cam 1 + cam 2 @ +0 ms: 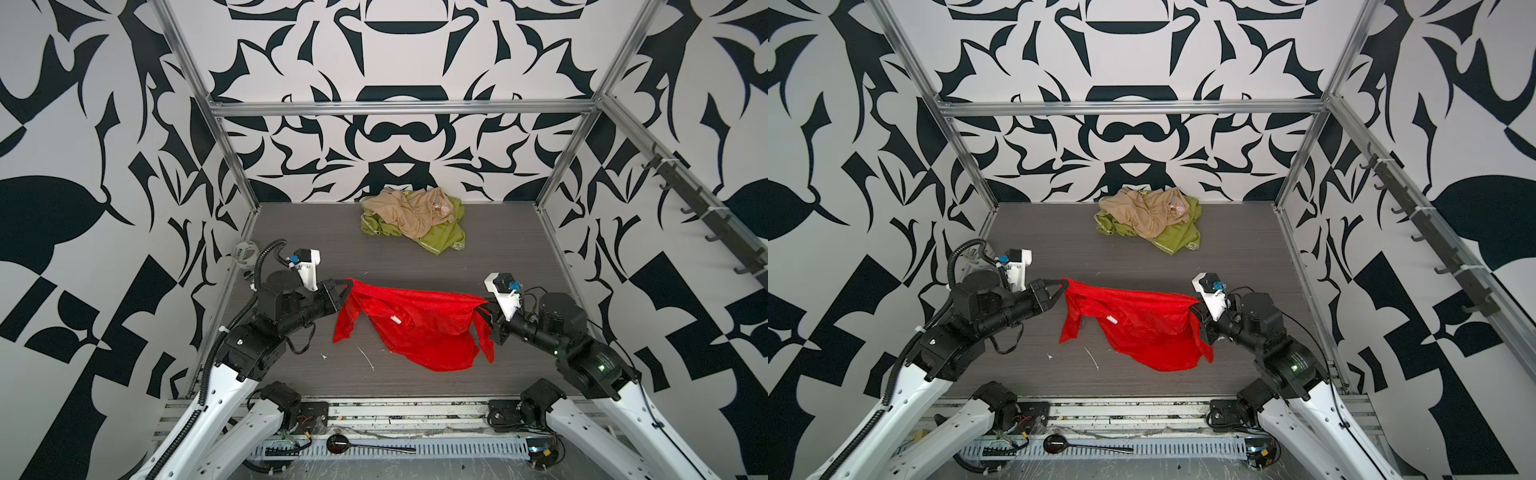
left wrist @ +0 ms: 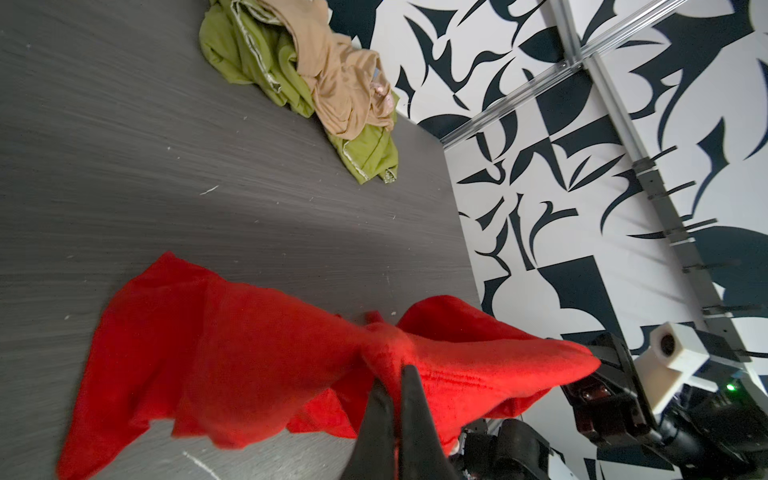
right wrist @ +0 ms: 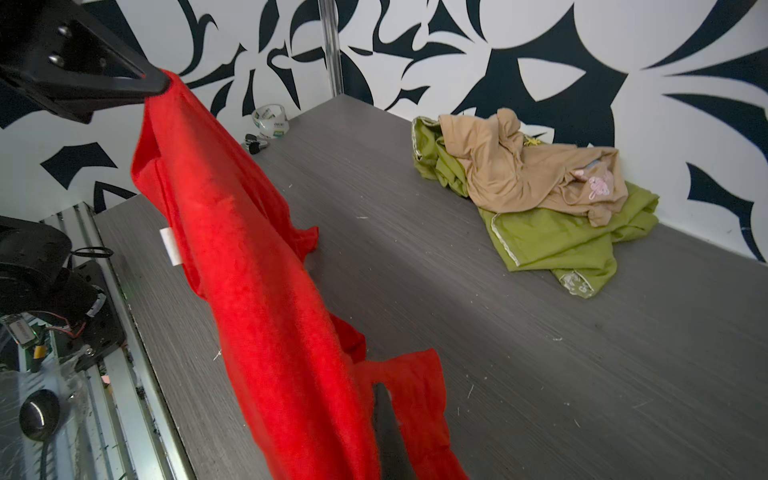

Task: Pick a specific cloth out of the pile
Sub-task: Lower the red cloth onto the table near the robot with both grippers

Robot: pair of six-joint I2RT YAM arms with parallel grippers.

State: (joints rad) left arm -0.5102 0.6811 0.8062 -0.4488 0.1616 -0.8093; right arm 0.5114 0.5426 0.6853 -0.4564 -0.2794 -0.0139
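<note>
The cloth [image 1: 419,332]: bright red, thin, slightly shiny, with a small white tag [image 1: 396,320] near mid-span. It is strung between the two jaws, top edge pulled taut, the rest drooping to the grey floor [image 1: 311,232].

Left gripper [image 1: 350,286] is clenched on one corner, right gripper [image 1: 482,309] clenched on the opposite corner.

The pile [image 1: 415,220], a beige cloth [image 1: 409,212] over an olive-green cloth [image 1: 440,241], lies well beyond both jaws.
</note>
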